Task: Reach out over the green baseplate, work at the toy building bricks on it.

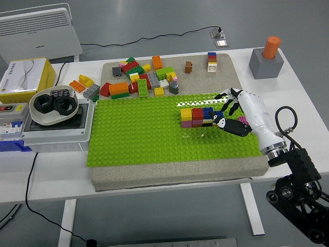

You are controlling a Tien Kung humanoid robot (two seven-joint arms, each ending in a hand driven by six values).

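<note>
A green baseplate point(154, 134) lies on a grey foam mat. On its right half stands a short row of stacked bricks point(200, 117): yellow, red and blue on top, pink, black and white beneath. My right hand point(227, 110), white with black fingers, has come in from the right and sits at the row's right end. Its thumb point(231, 126) touches the end brick low down, and the other fingers point(229, 96) are spread above and behind the row. Nothing is lifted. The left arm does not show.
Loose bricks point(139, 80) lie in a heap on the mat behind the plate; a brown brick point(188, 67) and a small stack point(212, 61) stand apart. A bowl point(54, 105) on an electrical box is at left. A grey block with an orange peg point(267, 59) stands at far right.
</note>
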